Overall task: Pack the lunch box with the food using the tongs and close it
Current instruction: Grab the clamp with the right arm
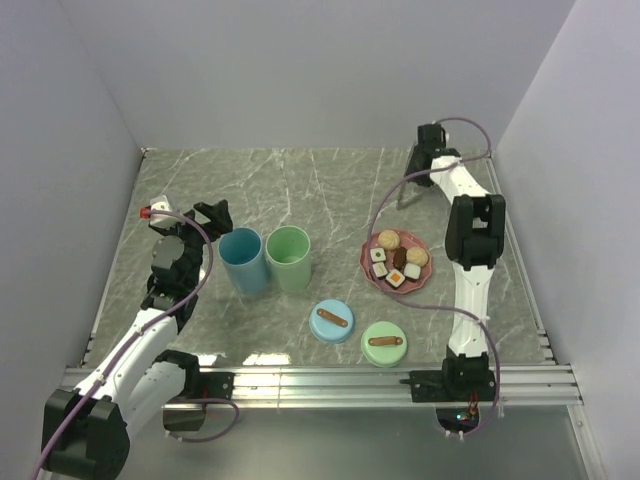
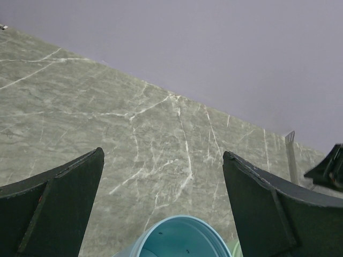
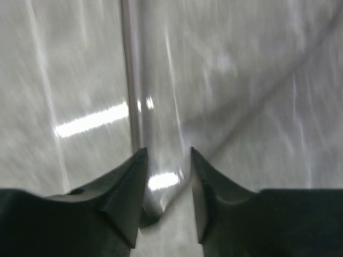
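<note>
Top: right end effector [image 1: 412, 178] over far desk [image 1: 300, 185], tongs [image 1: 403, 198] slanting below it. Food [image 1: 397, 262] sits on plate [image 1: 365, 262] nearby. Step, judged: secure tongs; grip mid-arms squarely, lift clear before swinging plateward.
Left wrist: left end effector [image 2: 163, 155] released wide, empty, above blue container [image 2: 177, 238].
Right wrist: fingers [image 3: 123, 182] partway apart, tongs [image 3: 128, 80] running between. Blurred; firm grasp cannot be told.
</note>
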{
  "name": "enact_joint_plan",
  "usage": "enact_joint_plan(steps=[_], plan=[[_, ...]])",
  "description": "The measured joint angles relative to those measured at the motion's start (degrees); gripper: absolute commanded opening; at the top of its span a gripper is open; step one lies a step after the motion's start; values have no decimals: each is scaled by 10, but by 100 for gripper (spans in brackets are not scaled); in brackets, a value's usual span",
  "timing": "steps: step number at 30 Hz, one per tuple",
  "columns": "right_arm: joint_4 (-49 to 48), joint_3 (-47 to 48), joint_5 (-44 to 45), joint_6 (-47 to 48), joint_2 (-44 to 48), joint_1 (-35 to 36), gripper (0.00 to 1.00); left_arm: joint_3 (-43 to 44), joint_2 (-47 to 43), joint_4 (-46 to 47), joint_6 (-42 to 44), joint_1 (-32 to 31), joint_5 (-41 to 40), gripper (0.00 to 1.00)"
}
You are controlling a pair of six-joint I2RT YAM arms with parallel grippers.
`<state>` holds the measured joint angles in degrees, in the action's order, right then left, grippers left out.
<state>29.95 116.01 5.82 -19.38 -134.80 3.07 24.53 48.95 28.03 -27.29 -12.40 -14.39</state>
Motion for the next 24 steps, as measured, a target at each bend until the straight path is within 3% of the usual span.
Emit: enact_joint_plan(steps=[3,7,11,13,14,24], plan=[[-36,-135,46,5,76,32,60,0,0,0,0,0,0,99],[-93,-256,104,-3,178,105,61,0,0,1,0,0,-1,99],[-155,-315,113,-27,251,139,64,-3,0,4,0,0,0,100],[-170,-322,120,-45,270,134,73,-4,0,4,0,0,-1,99],[-176,-321,124,-54,274,130,89,-4,0,4,0,0,-1,100],[-105,-240,160,-162,188,115,93,-8,-5,4,0,0,-1,99]])
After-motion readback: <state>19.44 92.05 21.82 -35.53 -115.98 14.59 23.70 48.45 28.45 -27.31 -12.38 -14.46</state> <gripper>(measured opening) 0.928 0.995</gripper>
